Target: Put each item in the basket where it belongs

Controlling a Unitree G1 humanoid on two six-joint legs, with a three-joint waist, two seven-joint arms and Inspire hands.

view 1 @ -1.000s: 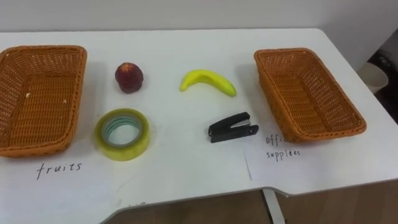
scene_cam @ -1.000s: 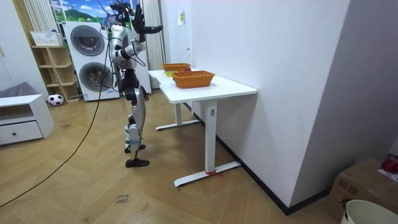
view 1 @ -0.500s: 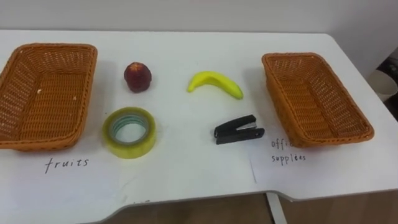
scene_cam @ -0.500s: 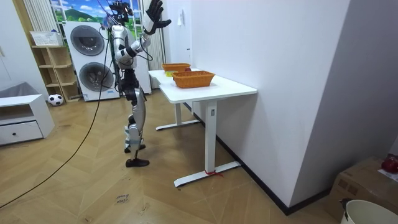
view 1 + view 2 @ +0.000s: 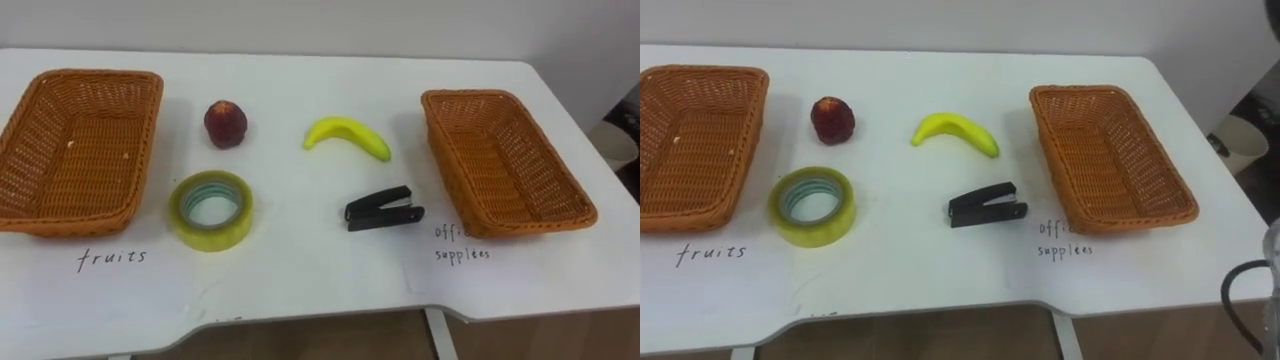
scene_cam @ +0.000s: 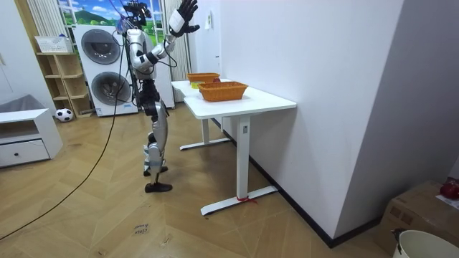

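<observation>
Though seemingly empty, left basket point(image 5: 75, 145), right basket point(image 5: 505, 165), banana point(image 5: 347, 136) between.

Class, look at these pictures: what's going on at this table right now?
A humanoid robot stands at the white table with one hand, apparently its right hand, raised high, fingers spread, touching nothing. Sorting has not begun: the red fruit, banana, tape roll and stapler lie on the table between the fruits basket and the office supplies basket, none of them in a basket.
</observation>
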